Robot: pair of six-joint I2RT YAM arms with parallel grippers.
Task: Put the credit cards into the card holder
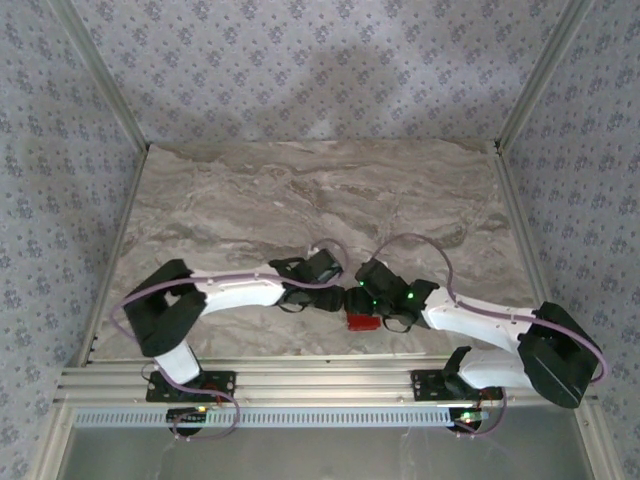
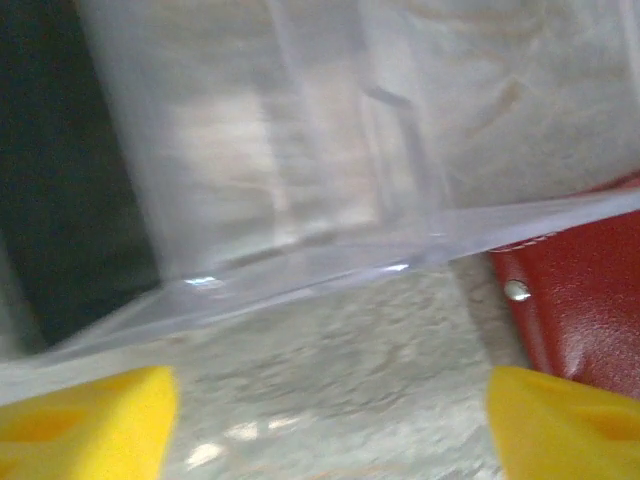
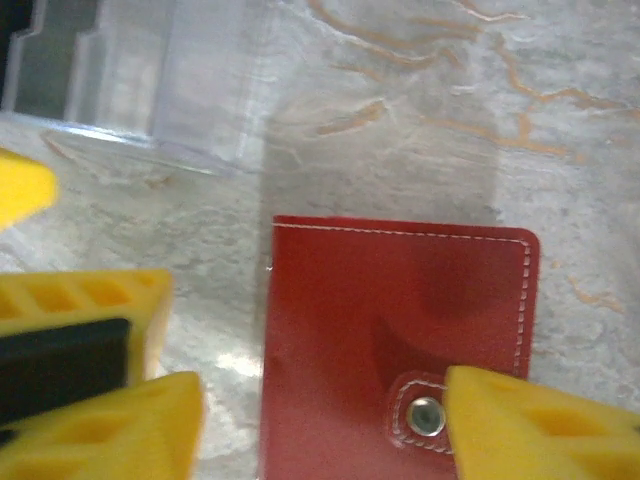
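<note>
The card holder point(image 3: 390, 330) is a red wallet lying closed on the marble table, with its snap tab point(image 3: 425, 415) fastened. It also shows at the right edge of the left wrist view as the card holder point(image 2: 590, 300), and from above as the card holder point(image 1: 360, 322) between the two arm tips. My right gripper point(image 3: 320, 430) is open just above it; one fingertip point(image 3: 540, 420) overlaps the snap tab and the other sits off the wallet's left edge. My left gripper point(image 2: 330, 420) is open over bare table, left of the wallet. I can make out no credit cards for certain; a dark stepped shape point(image 3: 45, 60) shows through clear plastic.
A clear plastic box point(image 2: 300, 150) stands just beyond the left gripper, and it appears as the clear box point(image 3: 150, 80) at the upper left of the right wrist view. Both arm tips point(image 1: 345, 290) crowd together near the table's front centre. Bare marble point(image 1: 320, 190) stretches behind them.
</note>
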